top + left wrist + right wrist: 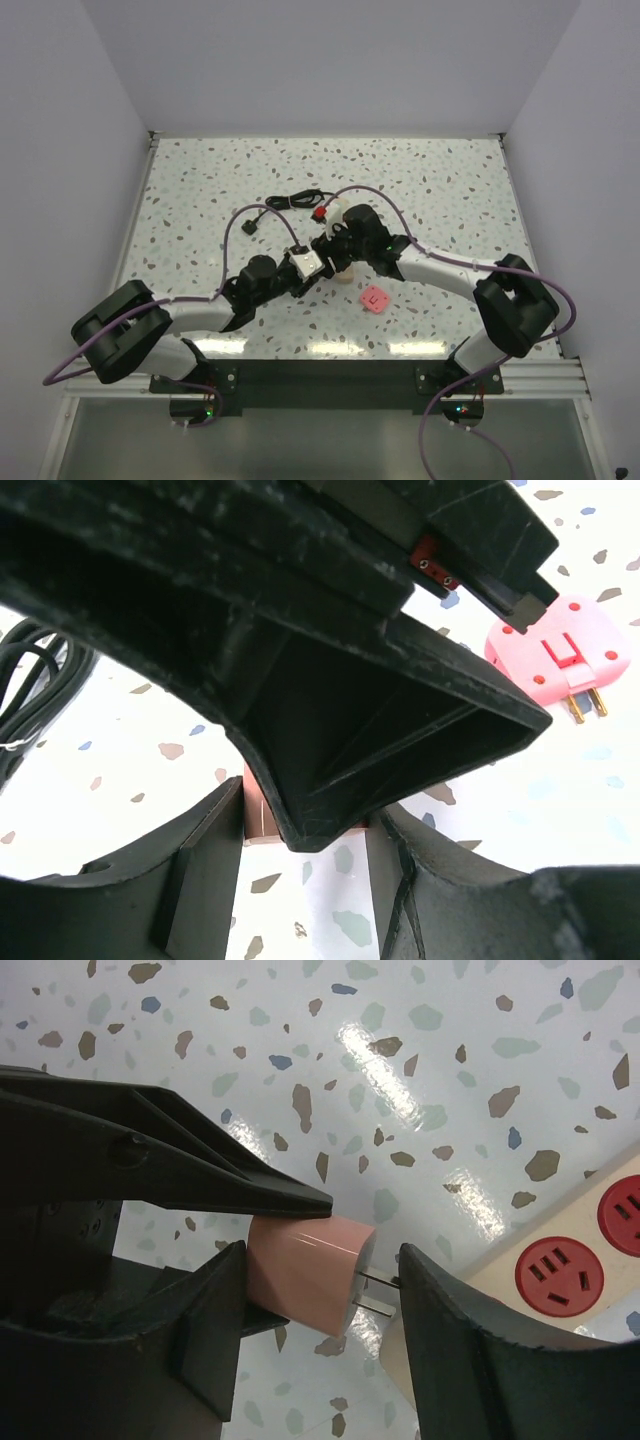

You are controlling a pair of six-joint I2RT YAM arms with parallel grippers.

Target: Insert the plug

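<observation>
The pink cube plug (300, 1272) hangs above the table with its two metal prongs pointing right. My right gripper (322, 1278) is shut on it end to end: one finger presses its back, the other touches the prong tips. My left gripper (305, 852) is shut on the same plug (258, 816) from its other two sides; the right gripper's black body hides most of it there. In the top view both grippers meet at the table's middle, left (328, 268) and right (340, 252), over the plug (344, 273). The beige power strip (600, 1250) with red sockets lies just right of the prongs.
A pink flat adapter (373, 298) with two brass pins lies on the table near the grippers, also in the left wrist view (560, 655). A coiled black cable (290, 201) lies behind them. The power strip's end (327, 212) shows behind the right gripper.
</observation>
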